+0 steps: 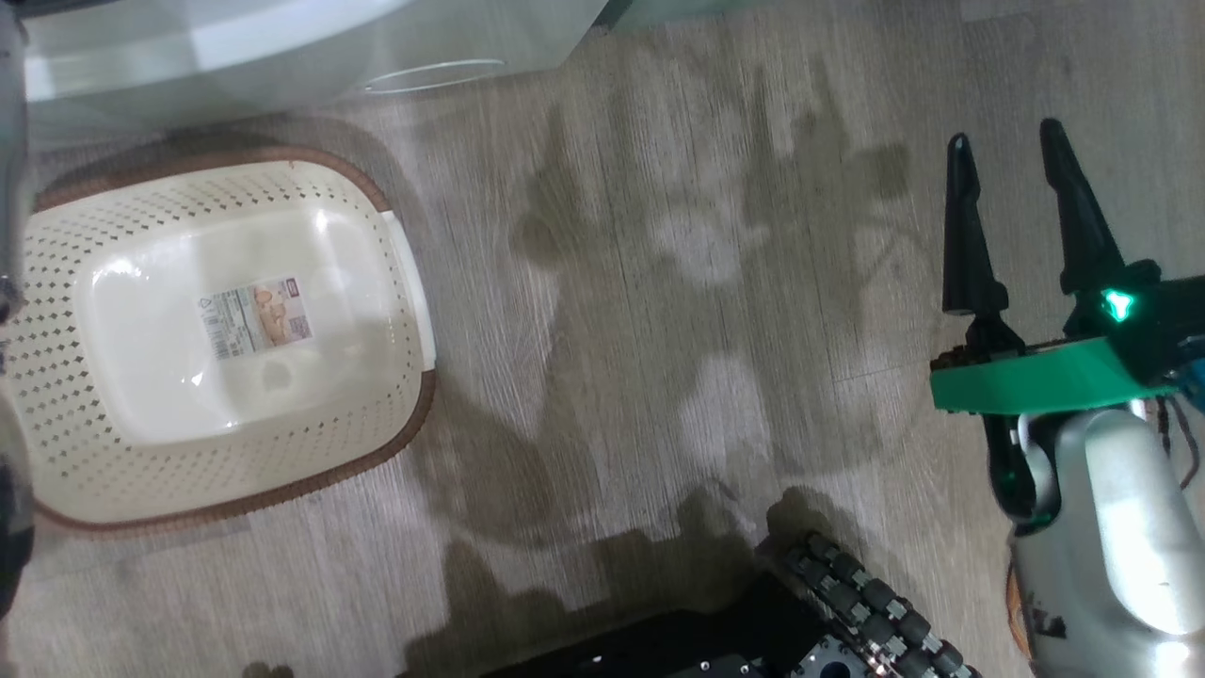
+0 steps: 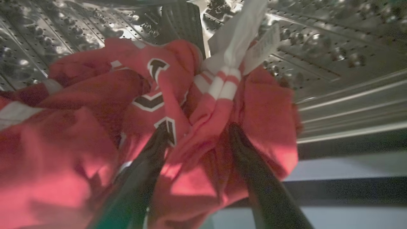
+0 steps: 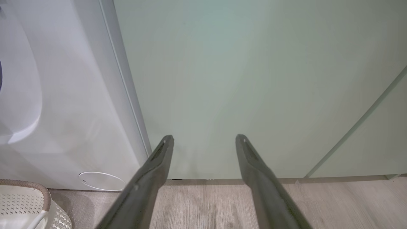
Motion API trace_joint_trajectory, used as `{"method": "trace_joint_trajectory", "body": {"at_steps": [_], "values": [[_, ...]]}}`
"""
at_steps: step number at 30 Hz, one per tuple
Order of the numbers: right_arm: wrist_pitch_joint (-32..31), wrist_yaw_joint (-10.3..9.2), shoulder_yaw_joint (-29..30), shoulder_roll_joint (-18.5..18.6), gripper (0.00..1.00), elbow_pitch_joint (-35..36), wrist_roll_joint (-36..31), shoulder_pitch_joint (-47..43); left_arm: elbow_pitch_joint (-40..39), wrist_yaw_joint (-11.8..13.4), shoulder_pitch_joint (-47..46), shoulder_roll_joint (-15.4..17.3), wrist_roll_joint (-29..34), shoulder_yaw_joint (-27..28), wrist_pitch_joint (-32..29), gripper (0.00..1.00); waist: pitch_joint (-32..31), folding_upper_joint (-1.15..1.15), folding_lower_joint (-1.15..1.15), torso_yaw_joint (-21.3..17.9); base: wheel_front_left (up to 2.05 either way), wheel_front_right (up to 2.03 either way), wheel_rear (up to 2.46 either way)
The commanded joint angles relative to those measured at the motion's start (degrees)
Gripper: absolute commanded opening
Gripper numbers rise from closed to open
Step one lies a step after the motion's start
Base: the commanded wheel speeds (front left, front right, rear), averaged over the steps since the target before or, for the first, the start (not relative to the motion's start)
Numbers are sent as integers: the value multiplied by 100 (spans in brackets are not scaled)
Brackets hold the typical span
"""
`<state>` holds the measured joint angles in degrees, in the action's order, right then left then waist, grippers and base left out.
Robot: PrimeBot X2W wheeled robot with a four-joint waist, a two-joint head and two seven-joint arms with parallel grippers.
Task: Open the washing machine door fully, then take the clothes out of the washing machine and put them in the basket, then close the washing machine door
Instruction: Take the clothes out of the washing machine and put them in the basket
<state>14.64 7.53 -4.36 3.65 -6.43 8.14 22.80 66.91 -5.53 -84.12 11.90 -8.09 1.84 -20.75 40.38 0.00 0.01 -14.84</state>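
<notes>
Head view: the basket (image 1: 56, 377) is sitting on the wood-grain floor (image 1: 659, 141) at 9 o'clock, its label sticker (image 1: 256, 315) showing on the bottom. The white front of the washing machine (image 1: 235, 47) is lying just beyond it at 11 o'clock. The right gripper (image 1: 1005, 141) is hanging over the floor at 3 o'clock, well apart from the basket, with its fingers spread and released. Left wrist view: the left gripper (image 2: 198, 127) is reaching into the perforated steel drum (image 2: 318, 47). Its two dark fingers are standing wide apart and pressing into the red clothes (image 2: 79, 152), with a fold of striped fabric lying between them; the jaws are not clenched. The clothes are heaped from 9 o'clock to centre. Right wrist view: the right gripper (image 3: 204, 140) is pointing at the pale green cabinet (image 3: 254, 79), fingers parted. The washing machine (image 3: 79, 111) is standing at 9 o'clock and a corner of the basket (image 3: 28, 203) is showing at 8 o'clock.
</notes>
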Motion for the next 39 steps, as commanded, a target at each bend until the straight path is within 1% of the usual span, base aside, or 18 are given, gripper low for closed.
{"method": "trace_joint_trajectory", "body": {"at_steps": [1,2,3,7,11,12,18,25,31,39], "values": [[36,-4,-52,-48,100,192,-15,-73,-13,-21,5,213,31,-41,-42,68,16,0,-1,5,0,0,0],[36,-4,-44,-50,100,191,-19,-70,13,-27,-5,211,33,-60,18,25,20,0,-1,13,0,0,0],[36,-4,-34,-51,100,187,-23,-70,38,-30,-10,197,10,-55,93,0,15,0,-1,23,0,0,0],[36,-4,-6,-53,100,136,-35,-101,161,-84,61,109,-84,-73,390,0,-107,0,-1,91,0,0,0],[36,-4,-2,-33,100,102,-37,-153,222,-134,212,9,-187,-93,839,0,-341,0,-1,168,0,0,0],[36,-4,-2,-33,100,102,-37,-153,222,-134,212,9,-187,-93,839,0,-341,0,-1,168,0,0,0],[36,-4,14,40,100,13,-37,-313,302,-188,622,-247,-322,-300,1368,0,-835,0,-1,369,0,0,0],[36,-4,10,123,100,-110,-10,-614,147,-194,1532,-590,-686,-931,1942,0,-1571,0,-1,617,0,0,0],[36,-4,-23,213,100,-186,5,-908,-126,-195,2436,-705,-1021,-1523,2360,0,-2186,0,-1,854,0,0,0],[36,-4,-12,323,100,-270,31,-1245,-711,-195,3529,-795,-1465,-2278,2667,0,-2762,0,-1,1221,0,0,0]]}}
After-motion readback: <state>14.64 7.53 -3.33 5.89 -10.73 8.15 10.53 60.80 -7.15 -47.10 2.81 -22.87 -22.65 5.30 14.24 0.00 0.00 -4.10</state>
